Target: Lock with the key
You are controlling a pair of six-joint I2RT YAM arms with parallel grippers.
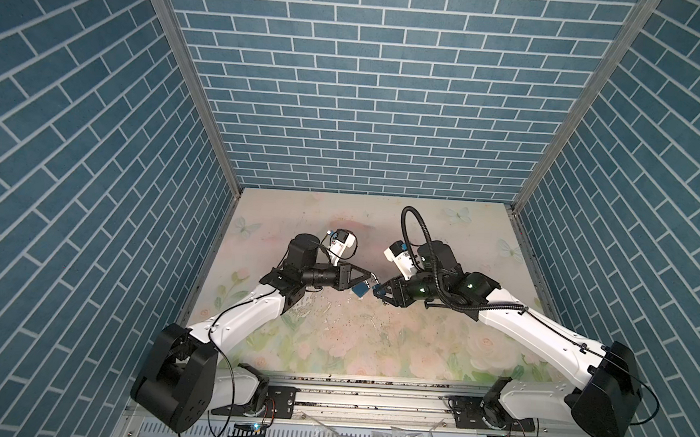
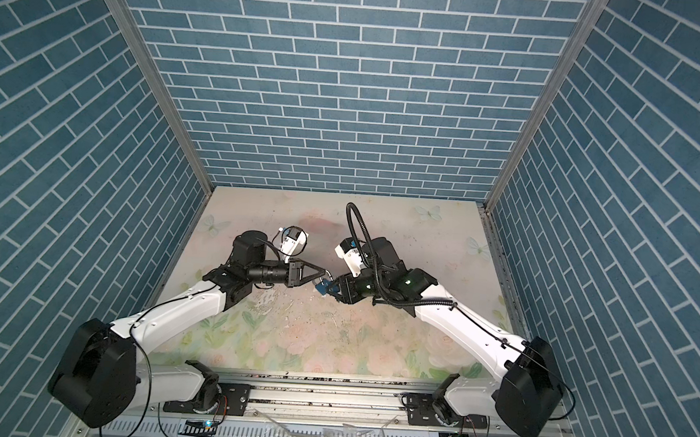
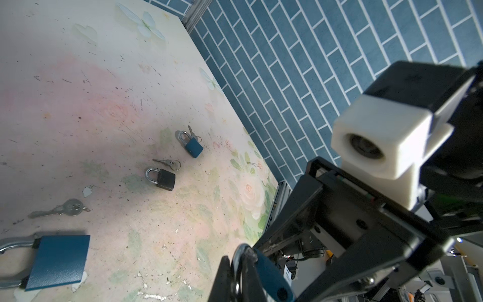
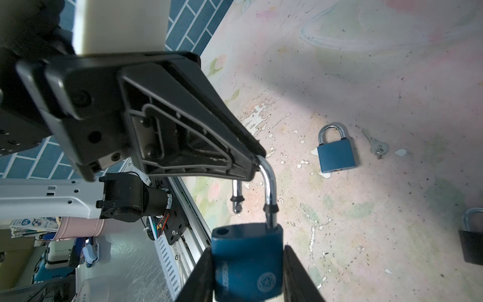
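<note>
You're holding the lock point(image 4: 248, 251) up off the table point(image 4: 392, 222), approx mid-scene. Your right gripper point(image 4: 247, 277) is clamping its blue body on both sides. Your left gripper point(image 3: 237, 261) is pinching the top of the shackle point(image 4: 270, 183), jaws pressed tight on it. The shackle's standing open, free end out of the body. Beyond, a 2nd blue lock point(image 4: 337, 157) is lying on the table w/ a key point(image 4: 376, 146) just beside it. Farther on, a black lock point(image 3: 164, 179) and a small blue lock point(image 3: 193, 146) are lying near each other.
</note>
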